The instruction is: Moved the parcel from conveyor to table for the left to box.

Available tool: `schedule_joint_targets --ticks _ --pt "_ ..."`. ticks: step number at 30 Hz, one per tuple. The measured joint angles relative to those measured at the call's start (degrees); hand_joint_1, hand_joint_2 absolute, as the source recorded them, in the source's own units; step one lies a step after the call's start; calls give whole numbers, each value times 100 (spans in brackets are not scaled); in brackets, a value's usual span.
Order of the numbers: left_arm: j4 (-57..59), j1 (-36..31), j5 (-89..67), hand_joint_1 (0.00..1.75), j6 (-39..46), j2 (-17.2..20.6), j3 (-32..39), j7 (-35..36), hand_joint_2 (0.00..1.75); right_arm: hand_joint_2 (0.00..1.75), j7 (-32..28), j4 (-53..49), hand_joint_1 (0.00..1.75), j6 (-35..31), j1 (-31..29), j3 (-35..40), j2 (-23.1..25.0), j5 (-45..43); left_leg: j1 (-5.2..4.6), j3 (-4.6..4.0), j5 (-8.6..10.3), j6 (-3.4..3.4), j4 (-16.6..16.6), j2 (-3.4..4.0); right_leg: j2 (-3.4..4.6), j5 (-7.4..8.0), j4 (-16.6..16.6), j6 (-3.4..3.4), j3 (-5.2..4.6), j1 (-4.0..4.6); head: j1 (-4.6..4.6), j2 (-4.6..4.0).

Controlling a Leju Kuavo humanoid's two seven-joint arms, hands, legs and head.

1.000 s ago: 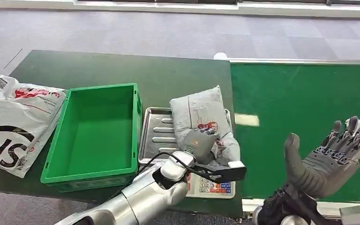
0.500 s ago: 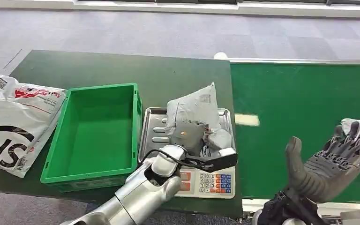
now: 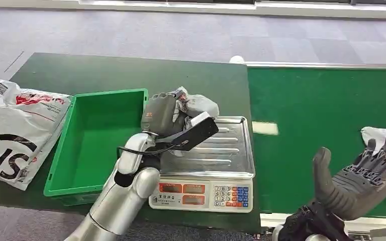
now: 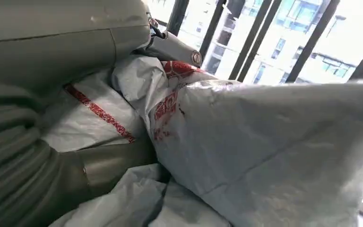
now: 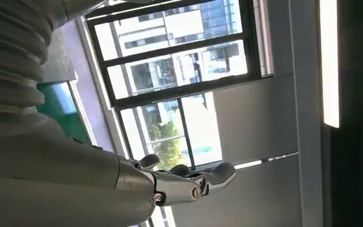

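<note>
My left hand grips a grey plastic parcel with red print, lifted off the scale tray and held above the right rim of the green box. In the left wrist view the parcel is bunched against my left hand. My right hand hovers open, palm up, over the near edge of the green conveyor. In the right wrist view the right hand holds nothing. Another pale parcel lies on the conveyor at the right edge.
A white scale with keypad stands at the table's front edge. A large white printed bag lies left of the box. The dark green table extends behind.
My left hand has lifted the parcel off the scale tray and carried it left toward the box. My right hand has stayed at about the same height.
</note>
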Motion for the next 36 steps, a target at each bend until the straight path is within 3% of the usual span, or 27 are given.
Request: schedule_joint_targets --ticks 36 --pt "-184 73 0 175 0 33 72 -2 175 175 0 0 0 0 0 0 -2 0 1 -2 0 -1 0 1 0 0 0 0 -5 1 0 0"
